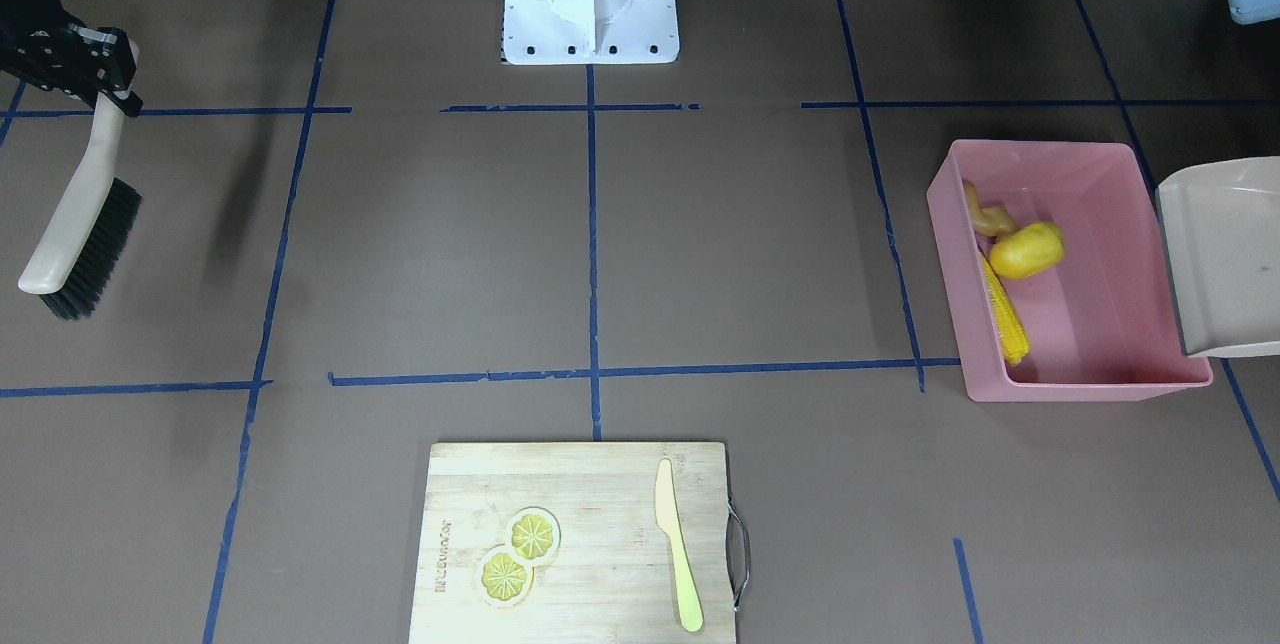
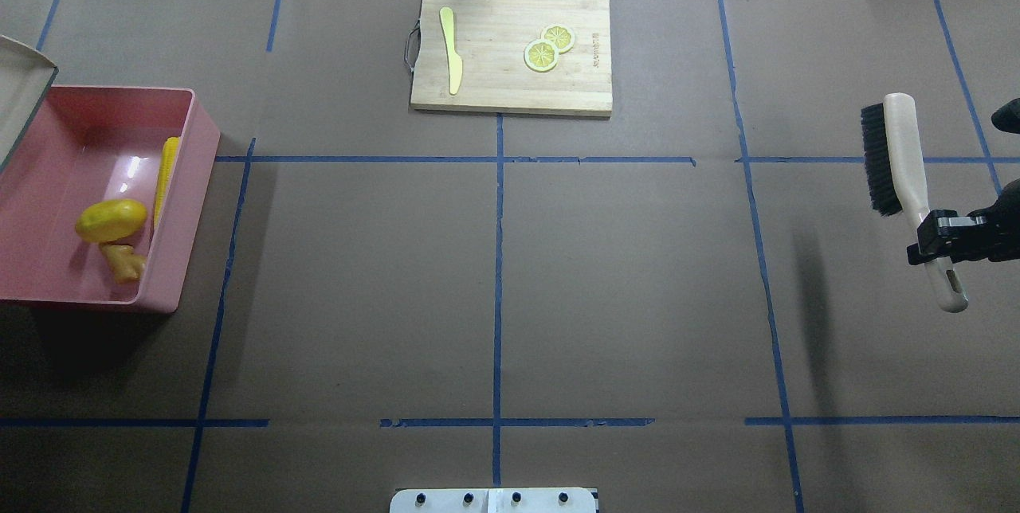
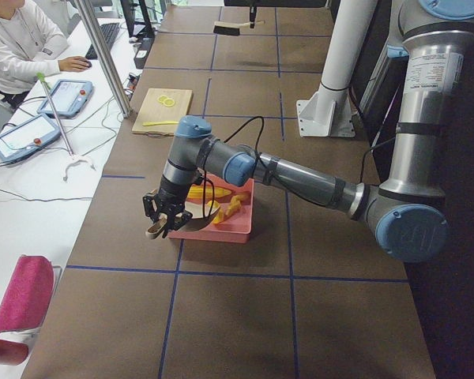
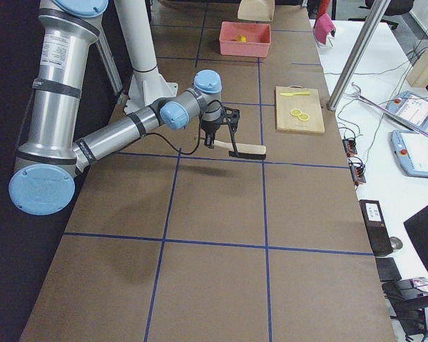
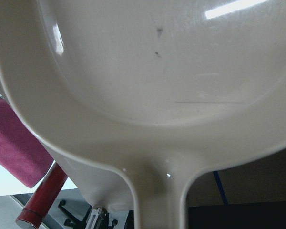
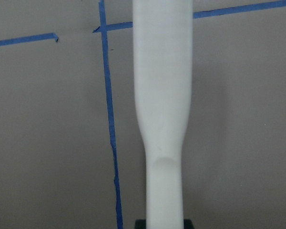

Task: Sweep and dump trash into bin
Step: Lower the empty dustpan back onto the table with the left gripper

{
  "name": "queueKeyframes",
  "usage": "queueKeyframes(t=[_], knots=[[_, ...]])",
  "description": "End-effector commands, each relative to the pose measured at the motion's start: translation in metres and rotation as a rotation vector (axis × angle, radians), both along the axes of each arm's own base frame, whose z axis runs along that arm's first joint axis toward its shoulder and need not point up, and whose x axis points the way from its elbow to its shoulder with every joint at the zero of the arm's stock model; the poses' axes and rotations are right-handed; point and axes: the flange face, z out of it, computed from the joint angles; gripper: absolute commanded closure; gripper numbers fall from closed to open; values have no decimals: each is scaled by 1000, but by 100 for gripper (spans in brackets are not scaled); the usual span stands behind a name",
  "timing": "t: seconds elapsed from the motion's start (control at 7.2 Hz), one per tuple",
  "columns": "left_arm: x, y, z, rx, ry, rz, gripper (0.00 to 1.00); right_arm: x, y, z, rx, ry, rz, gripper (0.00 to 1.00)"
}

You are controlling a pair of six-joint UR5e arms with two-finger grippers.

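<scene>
All three pieces of trash, a yellow corn cob (image 1: 1005, 319), a potato-like lump (image 1: 1027, 250) and a ginger root (image 1: 985, 216), lie inside the pink bin (image 1: 1090, 389) near the counter's left edge. They are bunched against the bin wall that faces the counter's middle. The beige dustpan (image 1: 1225, 254) hangs tilted over the opposite, outer rim, its bowl bare in the wrist view. The left hand (image 3: 164, 215) sits at the pan's handle just outside the bin, across the tub from the trash. It is pinched on the handle. The right hand (image 1: 118, 76) is pressed together on the handle of the brush (image 1: 75, 224), held above the counter near its right edge and well apart from bin and trash. The dump looks complete. Drawing the pan away well probably means lifting its lip clear of the rim first, so the light tub is not dragged or tipped.
</scene>
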Motion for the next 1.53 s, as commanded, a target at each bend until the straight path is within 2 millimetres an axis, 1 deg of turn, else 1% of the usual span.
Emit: queueKeyframes(t=[0.0, 0.14, 0.28, 0.42, 0.56, 0.69, 0.97, 1.11, 1.25, 1.39], knots=[[31, -13, -51, -128, 341, -55, 86, 12, 17, 21, 21, -3, -13, 100], [64, -13, -85, -178, 467, -72, 86, 17, 25, 28, 25, -22, -20, 100], [134, -9, -115, -198, 492, 2, 86, 25, 28, 35, 17, -33, -32, 100], [197, 1, -135, -251, 511, 14, 86, 39, 34, 47, 41, -19, -54, 100], [256, 14, -152, -270, 493, 3, 86, 47, 35, 62, 43, -17, -77, 100], [311, 34, -163, -279, 473, -4, 85, 53, 38, 75, 51, -4, -97, 100], [393, 73, -178, -295, 446, -33, 85, 66, 44, 97, 65, 20, -127, 99], [425, 87, -189, -301, 449, -38, 85, 70, 46, 102, 77, 25, -140, 99], [448, 104, -193, -291, 438, -34, 85, 70, 45, 108, 69, 29, -144, 99], [461, 110, -201, -278, 440, -34, 85, 69, 45, 111, 66, 31, -145, 99]])
